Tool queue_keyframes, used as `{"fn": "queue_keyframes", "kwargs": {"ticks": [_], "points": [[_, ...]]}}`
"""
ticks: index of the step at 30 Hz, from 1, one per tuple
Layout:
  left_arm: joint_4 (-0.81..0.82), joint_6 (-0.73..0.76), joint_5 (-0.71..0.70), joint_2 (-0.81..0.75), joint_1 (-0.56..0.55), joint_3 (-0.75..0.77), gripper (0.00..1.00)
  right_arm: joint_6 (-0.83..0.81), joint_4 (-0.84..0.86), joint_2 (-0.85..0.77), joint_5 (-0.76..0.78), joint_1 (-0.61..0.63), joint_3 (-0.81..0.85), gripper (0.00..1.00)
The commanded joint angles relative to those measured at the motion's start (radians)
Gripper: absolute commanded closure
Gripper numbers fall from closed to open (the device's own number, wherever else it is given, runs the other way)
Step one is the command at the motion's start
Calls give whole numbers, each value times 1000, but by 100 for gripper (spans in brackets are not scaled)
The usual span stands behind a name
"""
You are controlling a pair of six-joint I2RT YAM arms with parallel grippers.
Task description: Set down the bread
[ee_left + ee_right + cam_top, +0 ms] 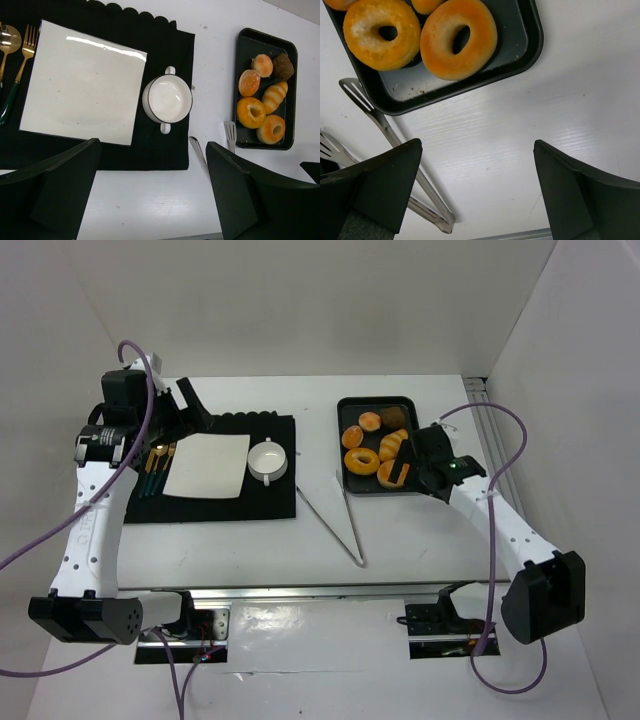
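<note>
The bread (392, 443) is a ridged golden roll lying in the black tray (352, 480) among doughnuts and small buns; it also shows in the left wrist view (275, 96). My right gripper (408, 472) is open and empty, hovering over the tray's near right corner (535, 45) and the bare table, with its fingers (385, 185) spread wide. Two glazed doughnuts (459, 37) lie just ahead of it. My left gripper (152, 190) is open and empty, held high over the far left of the table (190, 405).
A black placemat (270, 505) carries a white square plate (208, 464), a white two-handled bowl (268, 460) and gold cutlery (158, 465). Metal tongs (345, 525) lie on the table between mat and tray, also in the right wrist view (395, 145).
</note>
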Motion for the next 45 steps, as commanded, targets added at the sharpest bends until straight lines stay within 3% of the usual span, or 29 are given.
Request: {"fn": "queue_keyframes", "kwargs": {"ticks": [1,5,11,18,21,35,45], "points": [[20,16,41,-10,9,-1,0,-38,59,-66,-3,14,-25,0],[20,5,14,-1,9,-10,0,-49,25,-43,10,34,-25,0],[20,-4,14,-1,18,-10,0,-37,34,38,38,166,-2,0],[29,-24,46,-1,18,-22,0,-69,119,73,-14,447,-51,0],[40,-24,46,8,18,-44,0,-122,137,104,-63,507,-62,0],[72,-12,77,45,18,-53,0,-219,298,265,-174,563,-125,0],[72,-21,87,54,18,-62,0,-277,516,359,20,597,-197,0]]}}
